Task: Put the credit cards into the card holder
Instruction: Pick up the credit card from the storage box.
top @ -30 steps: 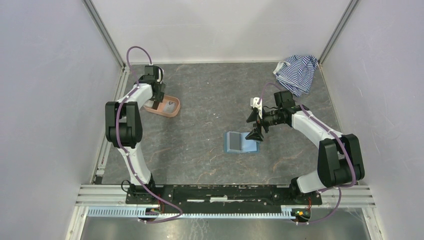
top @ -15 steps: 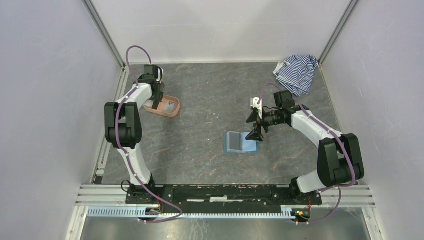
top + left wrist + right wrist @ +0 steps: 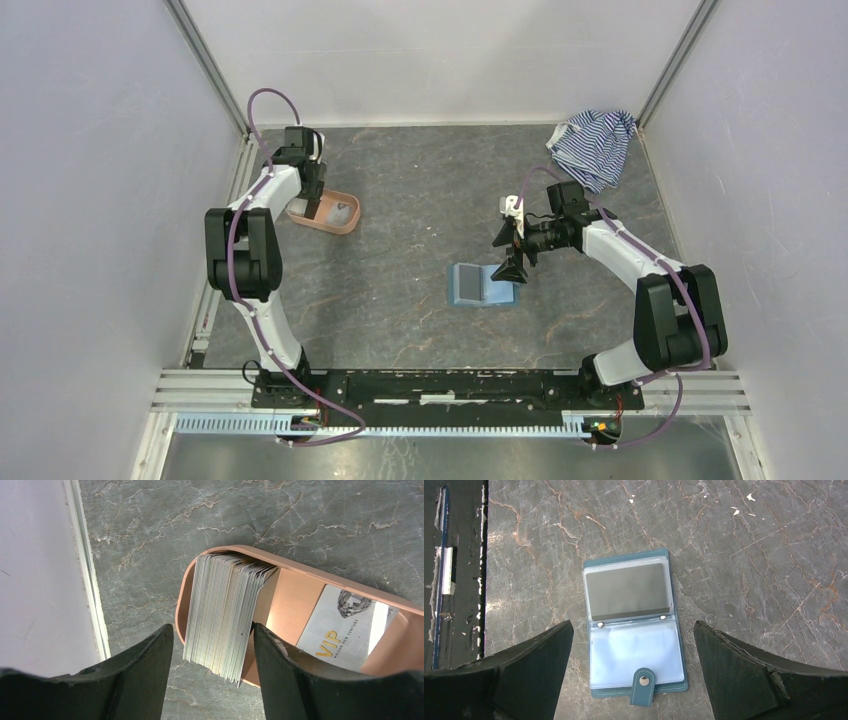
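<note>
The tray (image 3: 300,569) is propping the cards (image 3: 225,610) on edge, so my left claw (image 3: 212,629) is straddling them, spread, not yet pinching. The holder (image 3: 636,655) is lying open on the table (image 3: 749,555), one dark card (image 3: 626,591) sleeved. My right claw (image 3: 633,625) is hanging wide apart above, probably to steady it.

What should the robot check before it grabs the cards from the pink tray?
1. Left hand around the card stack in the tray: ok, one finger on each side.
2. Stack pinched: not ok, a gap shows beside it.
3. Card holder lying open: ok.
4. Free sleeve: ok, the lower one looks empty; the upper one holds a dark card.
5. Right hand open above the card holder: ok.
6. Picking just one card: cannot tell.
</note>
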Robot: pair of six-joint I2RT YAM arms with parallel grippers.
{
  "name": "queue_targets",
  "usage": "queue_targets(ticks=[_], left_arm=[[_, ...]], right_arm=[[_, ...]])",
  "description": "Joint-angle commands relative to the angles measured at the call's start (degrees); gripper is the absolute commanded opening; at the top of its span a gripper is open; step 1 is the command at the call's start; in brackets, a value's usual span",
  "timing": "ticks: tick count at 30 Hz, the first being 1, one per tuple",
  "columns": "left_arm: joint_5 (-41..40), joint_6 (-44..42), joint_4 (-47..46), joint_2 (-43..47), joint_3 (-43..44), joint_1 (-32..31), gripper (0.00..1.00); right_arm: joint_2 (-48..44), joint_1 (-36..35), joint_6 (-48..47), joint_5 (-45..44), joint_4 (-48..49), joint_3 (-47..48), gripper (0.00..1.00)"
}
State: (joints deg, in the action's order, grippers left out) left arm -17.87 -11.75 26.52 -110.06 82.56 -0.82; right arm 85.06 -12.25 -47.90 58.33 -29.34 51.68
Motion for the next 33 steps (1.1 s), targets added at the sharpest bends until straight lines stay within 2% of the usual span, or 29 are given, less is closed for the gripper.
queue_targets(ticks=[1,4,8,10,16,28,33], left_arm=[[0.97,2.68,0.31,2.7,2.04,0.32,0.64],[1.71,2.95,0.7,2.6,2.12,0.34,0.64],[3.24,3.14,0.81,2.61,1.71,0.31,0.81],[2.2,2.72,0.83,1.95,1.83,0.29,0.84],[-0.46,2.09,0.85,-1.06,3.15,0.29,0.82],[0.55,2.22,0.89,-2.46,2.91,0.29,0.82],[-0.16,1.93,0.83,-2.57,2.86,0.29,0.77]], right_arm=[[0.37,0.26,-1.49,1.95,-0.54,2.28,0.98],[0.4,0.3,-1.58,1.97,-0.69,2.32,0.98],[0.38,0.27,-1.67,2.0,-0.83,2.36,0.98],[0.47,0.3,-1.76,2.13,-0.89,2.33,0.98],[0.64,0.27,-2.19,2.23,-1.44,2.63,0.98],[0.81,0.28,-2.68,2.3,-2.02,2.81,0.98],[0.82,0.23,-2.78,2.32,-2.08,2.88,0.98]])
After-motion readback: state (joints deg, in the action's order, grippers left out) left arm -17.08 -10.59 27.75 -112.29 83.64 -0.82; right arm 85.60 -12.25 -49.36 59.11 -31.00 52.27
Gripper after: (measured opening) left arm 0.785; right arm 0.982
